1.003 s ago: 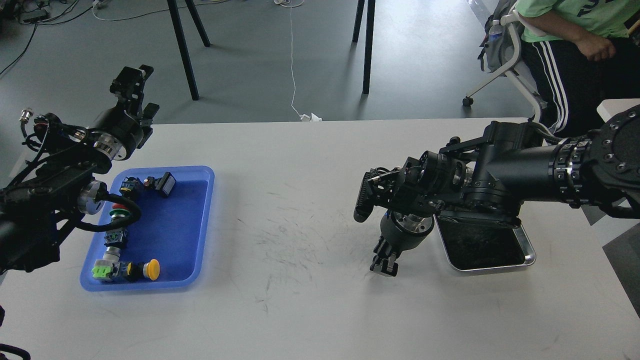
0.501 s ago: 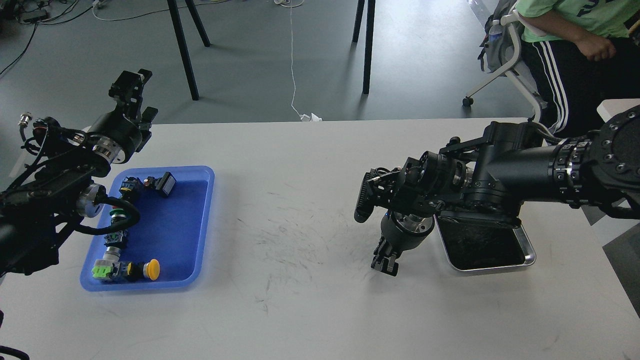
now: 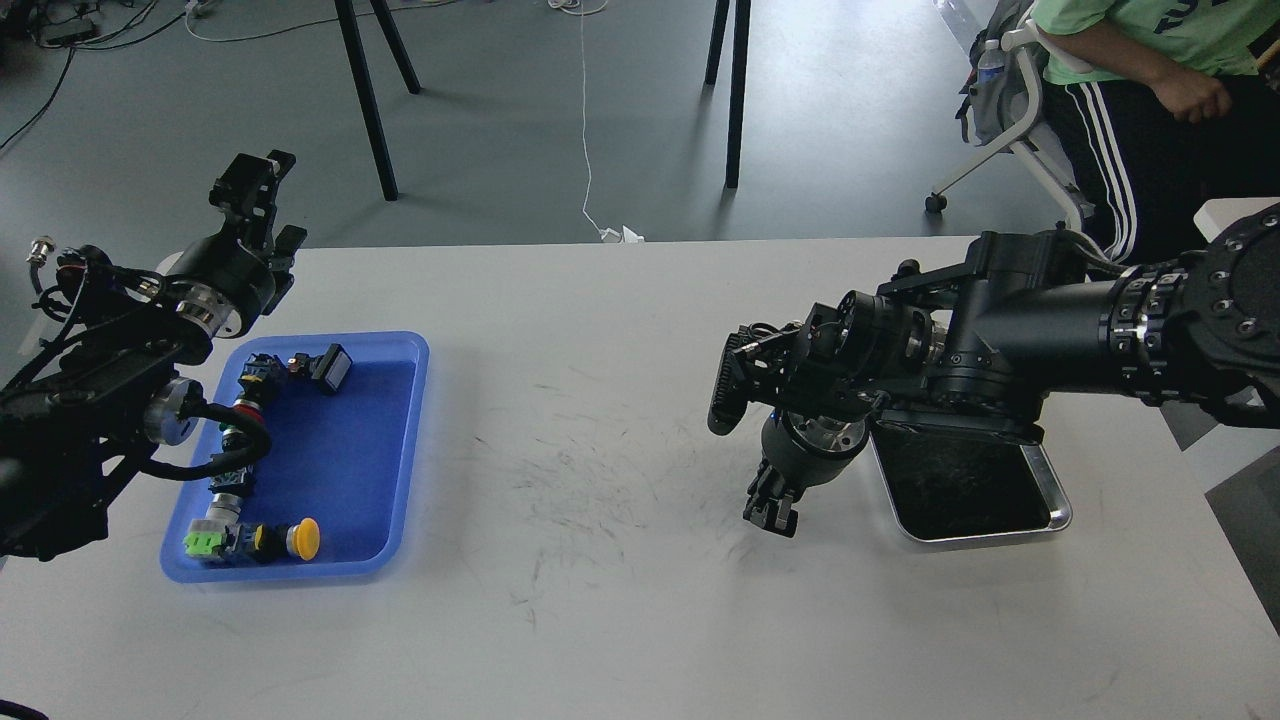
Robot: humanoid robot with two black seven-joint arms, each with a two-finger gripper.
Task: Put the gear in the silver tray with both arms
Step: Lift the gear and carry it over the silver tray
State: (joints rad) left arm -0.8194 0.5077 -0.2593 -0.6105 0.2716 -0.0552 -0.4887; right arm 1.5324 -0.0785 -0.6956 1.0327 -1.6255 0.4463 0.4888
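Left black claw (image 3: 245, 190) raised beyond the blue plastic tray (image 3: 400, 450) of small push-button parts, fingers apart and empty, white scuffed surface (image 3: 580, 600), right black claw (image 3: 771, 508) pointing down just left of the shiny rectangular silver tray (image 3: 1058, 515), grip state unclear, tray's dark inside bare.

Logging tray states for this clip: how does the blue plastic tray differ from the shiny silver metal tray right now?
The blue plastic tray holds several small push-button parts; no parts show in the shiny silver metal tray. The blue tray's floor is plain blue, while the silver tray's is dark and scuffed. The blue tray sits on the table's left side partly covered by the left arm; the silver tray sits on the right, its far end hidden under the right arm. Both are rimmed rectangles with rounded corners.
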